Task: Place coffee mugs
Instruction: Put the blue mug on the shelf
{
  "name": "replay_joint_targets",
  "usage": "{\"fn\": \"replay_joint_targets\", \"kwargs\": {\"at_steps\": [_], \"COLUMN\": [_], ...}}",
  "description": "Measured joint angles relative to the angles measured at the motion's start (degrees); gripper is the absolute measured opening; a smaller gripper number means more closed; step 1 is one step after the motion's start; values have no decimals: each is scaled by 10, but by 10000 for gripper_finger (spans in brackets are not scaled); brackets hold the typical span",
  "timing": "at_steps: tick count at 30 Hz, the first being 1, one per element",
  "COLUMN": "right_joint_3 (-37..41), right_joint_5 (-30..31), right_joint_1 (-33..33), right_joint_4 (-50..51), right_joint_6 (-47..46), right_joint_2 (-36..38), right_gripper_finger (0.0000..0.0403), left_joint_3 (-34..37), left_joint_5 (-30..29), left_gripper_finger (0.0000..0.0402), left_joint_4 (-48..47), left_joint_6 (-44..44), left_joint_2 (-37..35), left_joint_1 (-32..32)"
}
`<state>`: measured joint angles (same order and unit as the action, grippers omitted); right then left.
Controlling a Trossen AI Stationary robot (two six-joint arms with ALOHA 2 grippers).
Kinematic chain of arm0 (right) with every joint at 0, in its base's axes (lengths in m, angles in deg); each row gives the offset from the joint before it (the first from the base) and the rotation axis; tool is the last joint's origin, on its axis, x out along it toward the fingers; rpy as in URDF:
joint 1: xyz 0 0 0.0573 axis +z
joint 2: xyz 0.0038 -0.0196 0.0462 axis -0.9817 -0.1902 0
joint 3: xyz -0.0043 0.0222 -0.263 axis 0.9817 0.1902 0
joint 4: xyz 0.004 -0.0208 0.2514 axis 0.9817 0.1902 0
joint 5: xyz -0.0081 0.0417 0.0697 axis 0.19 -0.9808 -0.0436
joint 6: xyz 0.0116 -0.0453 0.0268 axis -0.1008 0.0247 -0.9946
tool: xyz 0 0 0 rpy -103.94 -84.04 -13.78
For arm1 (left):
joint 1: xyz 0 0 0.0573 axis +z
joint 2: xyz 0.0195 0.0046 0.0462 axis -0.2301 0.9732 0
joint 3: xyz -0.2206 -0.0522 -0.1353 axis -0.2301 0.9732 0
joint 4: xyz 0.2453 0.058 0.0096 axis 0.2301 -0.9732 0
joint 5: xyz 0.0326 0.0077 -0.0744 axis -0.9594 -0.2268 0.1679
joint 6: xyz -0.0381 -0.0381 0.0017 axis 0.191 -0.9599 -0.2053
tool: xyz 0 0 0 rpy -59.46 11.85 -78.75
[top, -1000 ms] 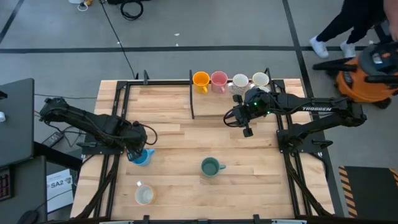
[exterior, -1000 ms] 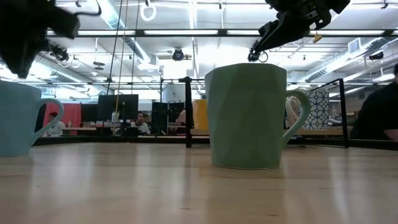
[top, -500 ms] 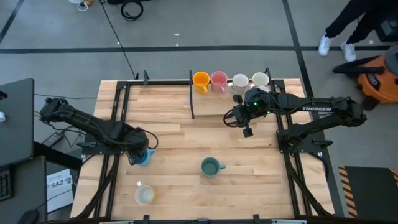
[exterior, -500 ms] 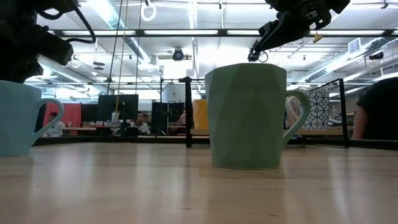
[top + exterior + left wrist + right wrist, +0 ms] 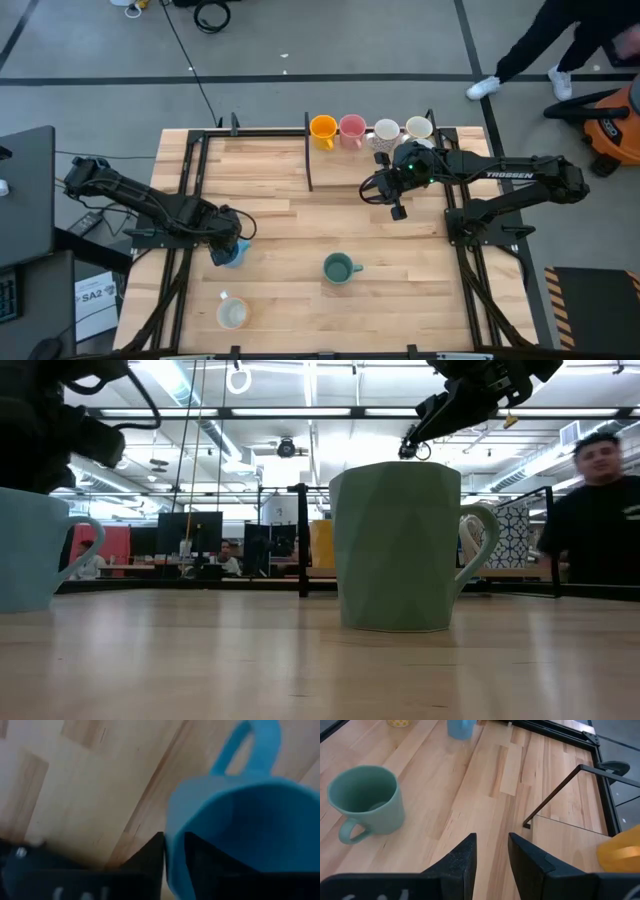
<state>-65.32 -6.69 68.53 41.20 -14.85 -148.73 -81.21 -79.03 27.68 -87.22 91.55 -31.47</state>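
Two left gripper (image 5: 174, 851) jaws straddle light blue mug (image 5: 240, 835) rim.

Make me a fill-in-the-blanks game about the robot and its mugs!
1. The left end effector pinches the rim of the ____ mug.
2. The orange mug stands next to the ____ mug.
3. The teal-green mug stands ____ on the table.

Missing words: light blue; pink; upright

We see a wooden table (image 5: 290, 215) with a black frame (image 5: 308, 160), an orange shop vacuum (image 5: 615, 135) beside it, and a person (image 5: 600, 510) walking past.
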Motion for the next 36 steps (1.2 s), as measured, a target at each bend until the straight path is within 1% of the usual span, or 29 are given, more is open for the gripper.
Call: {"fn": "replay_joint_targets", "kwargs": {"at_steps": [4,7,12,18,20,23,28,33,36], "right_joint_3": [0,0,0,0,0,0,0,0,0], "right_joint_5": [0,0,2,3,3,3,4,4,4], "right_joint_1": [0,0,0,0,0,0,0,0,0], "right_joint_4": [0,-3,-3,-3,-3,-5,-15,-21,-26], "right_joint_6": [0,0,0,0,0,0,0,0,0], "right_joint_2": [0,0,0,0,0,0,0,0,0], "right_gripper_finger": [117,117,117,117,117,117,117,117,117], "left_joint_3": [0,0,0,-3,-15,-54,-146,-251,-311], "left_joint_5": [-22,-31,-37,-37,-37,-29,-6,-3,-3], "left_gripper_finger": [28,26,26,27,27,27,27,27,27], "left_joint_4": [37,71,143,261,278,282,269,214,190], "left_joint_6": [13,53,125,242,288,358,467,568,598], "left_joint_2": [0,0,0,6,18,55,144,241,294], "left_joint_1": [1,11,53,115,134,159,187,204,213]}}
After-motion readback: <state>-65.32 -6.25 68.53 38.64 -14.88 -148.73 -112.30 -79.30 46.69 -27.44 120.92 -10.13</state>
